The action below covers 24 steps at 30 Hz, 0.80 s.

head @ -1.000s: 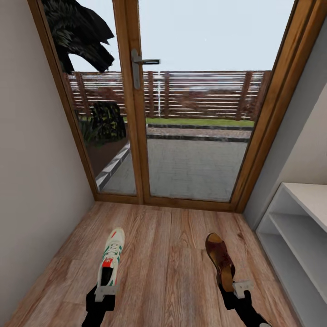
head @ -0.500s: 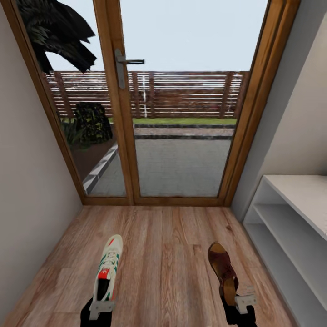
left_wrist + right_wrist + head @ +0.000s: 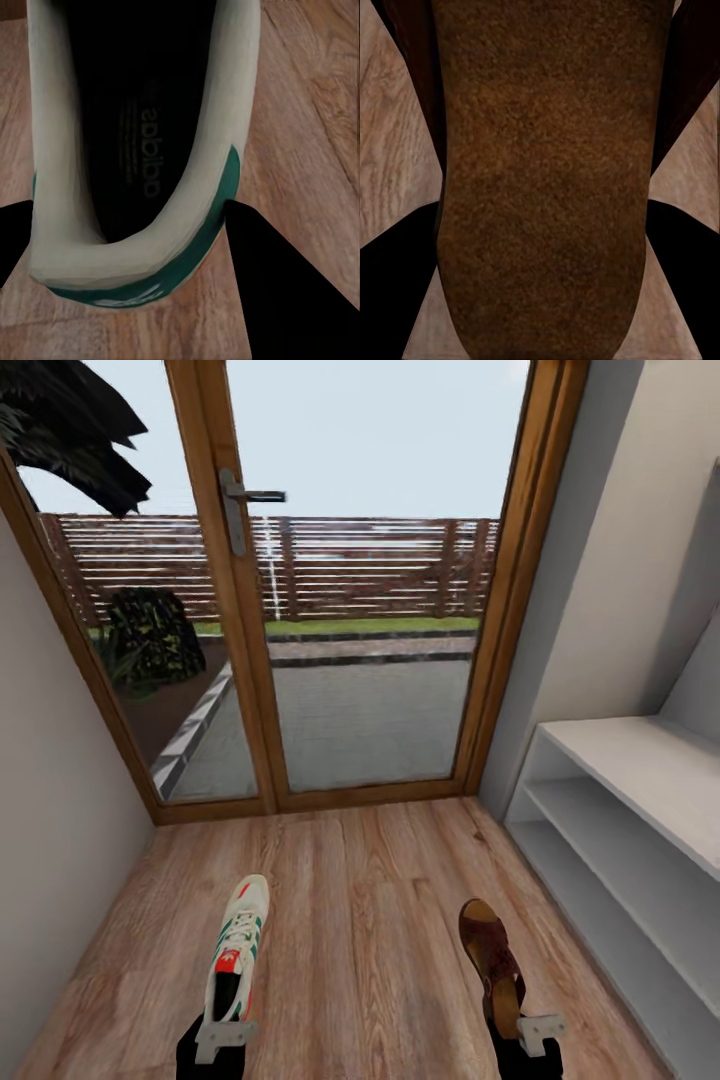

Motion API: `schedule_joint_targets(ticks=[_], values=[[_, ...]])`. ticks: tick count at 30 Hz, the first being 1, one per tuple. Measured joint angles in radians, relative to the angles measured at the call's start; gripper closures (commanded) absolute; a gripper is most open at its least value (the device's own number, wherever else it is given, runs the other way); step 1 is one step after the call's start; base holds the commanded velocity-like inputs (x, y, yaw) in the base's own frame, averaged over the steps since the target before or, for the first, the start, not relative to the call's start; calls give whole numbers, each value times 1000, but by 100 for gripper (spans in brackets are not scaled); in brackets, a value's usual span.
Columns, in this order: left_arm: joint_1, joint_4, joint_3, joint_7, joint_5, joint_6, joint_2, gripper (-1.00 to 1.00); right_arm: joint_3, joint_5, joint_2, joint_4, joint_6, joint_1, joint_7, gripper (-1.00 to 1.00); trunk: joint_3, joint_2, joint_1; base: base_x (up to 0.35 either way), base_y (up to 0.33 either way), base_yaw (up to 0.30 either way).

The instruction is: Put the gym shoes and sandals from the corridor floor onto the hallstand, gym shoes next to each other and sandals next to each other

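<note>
Carrying one gym shoe (image 3: 238,947) in the left gripper (image 3: 224,1038) and one sandal (image 3: 492,960) in the right gripper (image 3: 538,1032), each clamped at the heel, long axis pointing away toward the glazed door (image 3: 355,610). Seen from the left wrist, dark fingers (image 3: 281,292) pressing either side of the shoe's green-trimmed heel; from the right wrist, fingers (image 3: 394,285) flanking the sandal's brown insole.

Both pieces of footwear hanging above the corridor floor (image 3: 370,920), apparently clear of it, though contact at the soles hard to rule out from above.

Hallstand (image 3: 640,830) standing along the right wall, its open tiers facing left into the corridor. Sandal and right arm the nearer to it; gym shoe well apart on the far side of the corridor. Placement judged to call for a swing or turn to the right, toes leading into a tier.

Hallstand's near end and upper shelves cut off at the frame's right edge. Both arms mostly cropped at the bottom.
</note>
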Motion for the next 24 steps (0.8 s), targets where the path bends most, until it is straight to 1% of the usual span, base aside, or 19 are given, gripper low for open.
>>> schedule_joint_targets(ticks=[7,13,20,24], values=[[0,-3,0,-3,1,-1,3,100,0,-1,-1,0,0,0,5,100,0,0,0,-112,291,-270],[1,-1,4,-1,2,-1,8,100,0,-1,-1,0,-1,0,4,100,0,0,0,31,303,-37],[2,-2,2,-3,0,-2,8,100,0,0,-1,0,-1,0,5,100,0,0,-1,136,295,-4],[2,0,2,-4,-1,-9,8,100,0,1,0,0,-2,0,4,100,0,0,0,123,194,-21]])
